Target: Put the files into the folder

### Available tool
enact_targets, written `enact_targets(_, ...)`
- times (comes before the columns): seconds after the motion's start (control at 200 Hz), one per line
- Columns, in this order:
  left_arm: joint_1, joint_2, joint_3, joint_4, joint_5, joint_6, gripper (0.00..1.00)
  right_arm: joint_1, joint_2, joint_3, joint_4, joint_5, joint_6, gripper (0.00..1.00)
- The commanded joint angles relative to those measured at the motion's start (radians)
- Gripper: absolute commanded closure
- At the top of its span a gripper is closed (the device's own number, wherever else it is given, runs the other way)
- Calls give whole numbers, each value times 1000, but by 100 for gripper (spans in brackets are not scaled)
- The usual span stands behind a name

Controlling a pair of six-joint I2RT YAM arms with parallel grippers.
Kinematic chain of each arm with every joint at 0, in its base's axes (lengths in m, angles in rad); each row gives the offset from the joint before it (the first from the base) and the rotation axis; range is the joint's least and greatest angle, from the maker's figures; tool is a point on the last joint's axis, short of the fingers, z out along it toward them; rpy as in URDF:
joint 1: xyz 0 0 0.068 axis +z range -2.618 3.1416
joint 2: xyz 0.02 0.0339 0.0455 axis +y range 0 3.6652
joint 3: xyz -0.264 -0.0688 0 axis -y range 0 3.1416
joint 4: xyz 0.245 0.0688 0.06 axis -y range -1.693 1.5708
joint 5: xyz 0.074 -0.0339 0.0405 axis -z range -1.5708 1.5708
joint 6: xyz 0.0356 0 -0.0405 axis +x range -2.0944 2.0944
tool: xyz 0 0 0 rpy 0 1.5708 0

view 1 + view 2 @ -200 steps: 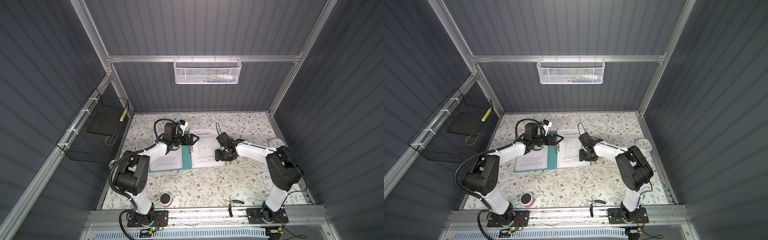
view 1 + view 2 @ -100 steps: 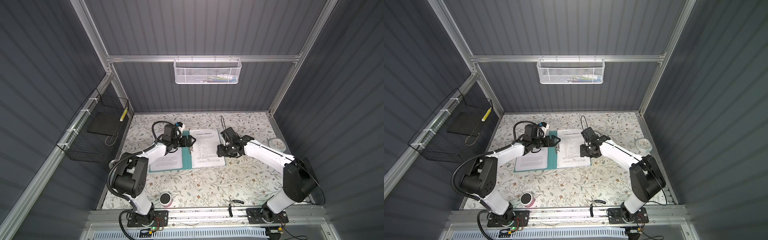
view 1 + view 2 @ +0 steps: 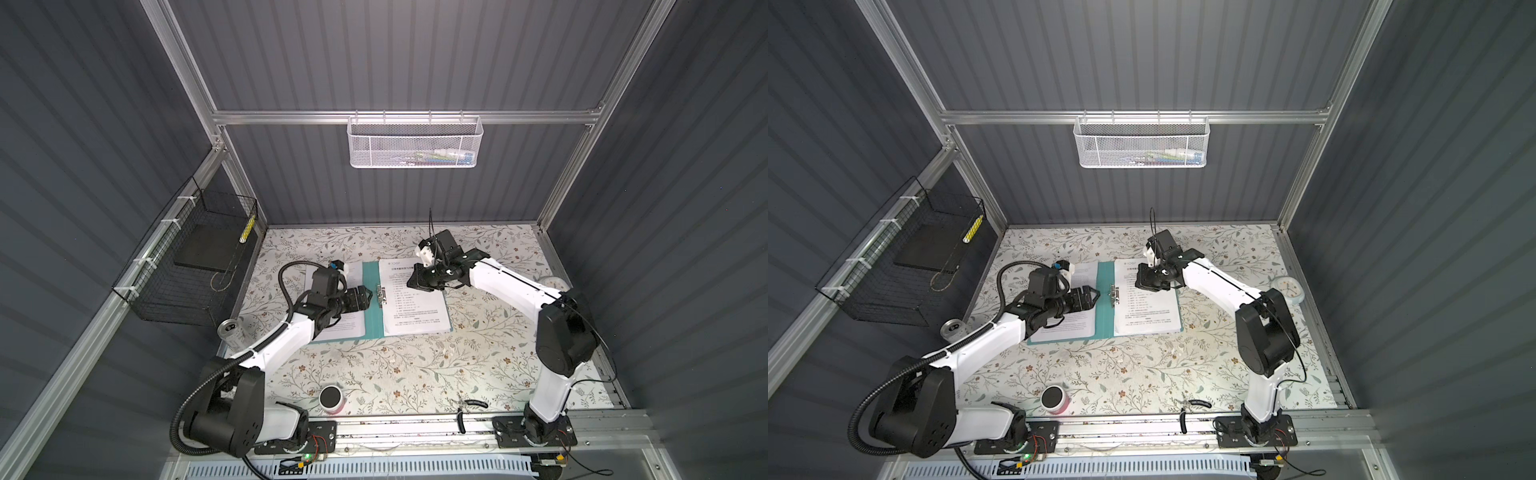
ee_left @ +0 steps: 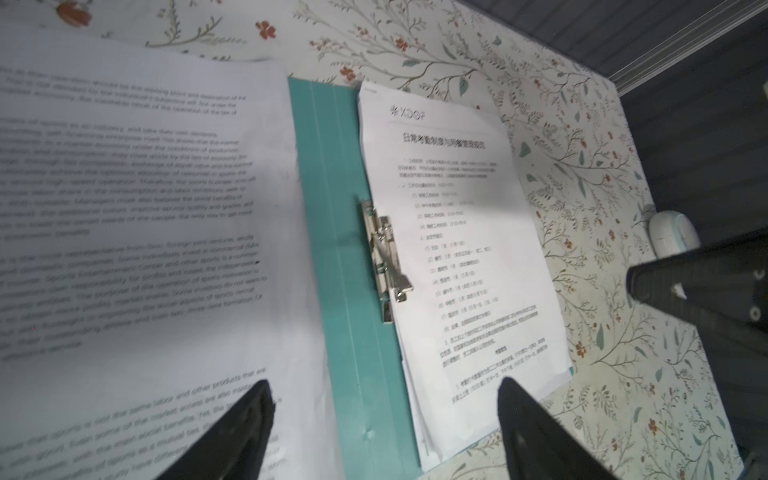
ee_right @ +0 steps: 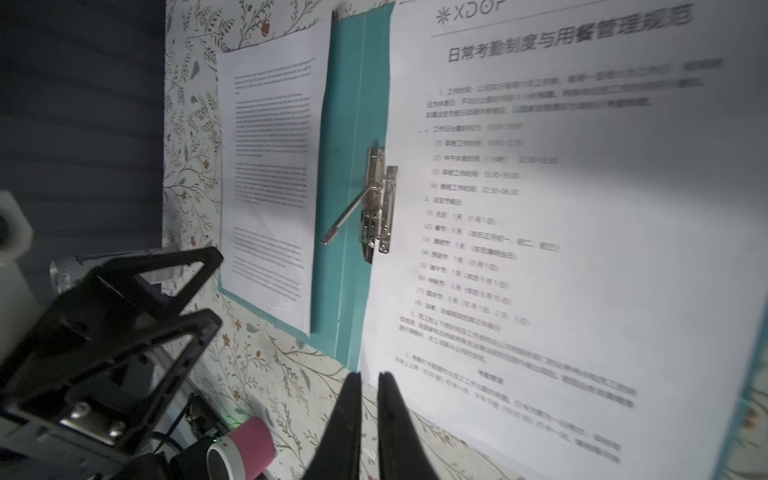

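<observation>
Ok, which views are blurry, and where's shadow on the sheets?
Left wrist view: the white printed paper sheets look soft, a shadow band crossing them; right wrist view: the silver metal clip on the thin teal-green folder is sharp, nearer print smears; both top views: evenly lit, crisp, print too small to read.

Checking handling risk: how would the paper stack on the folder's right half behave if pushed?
The paper stack looks thin and loose: probably floppy, likely to buckle. Its edges look fanned in the left wrist view, so sheets may slide apart.
</observation>
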Motion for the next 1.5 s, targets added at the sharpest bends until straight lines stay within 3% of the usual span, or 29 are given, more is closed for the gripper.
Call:
enact_targets(0.0, 7, -55, -56, 28, -67, -46, 16, 2, 83, 63, 31, -131, 66, 81)
enact_targets(0.21, 25, -85, -122, 59, -60, -48, 22, 14, 211, 146, 103, -255, 200, 81)
enact_targets(0.365, 53, -51, -141, 111, 36, -60, 20, 24, 256, 168, 125, -269, 250, 78)
enact_targets(0.761, 71, 37, -153, 188, 100, -62, 18, 31, 313, 136, 243, -308, 369, 77)
enact_targets(1.491, 90, 48, -173, 213, 110, -57, 19, 37, 372, 132, 273, -305, 389, 78)
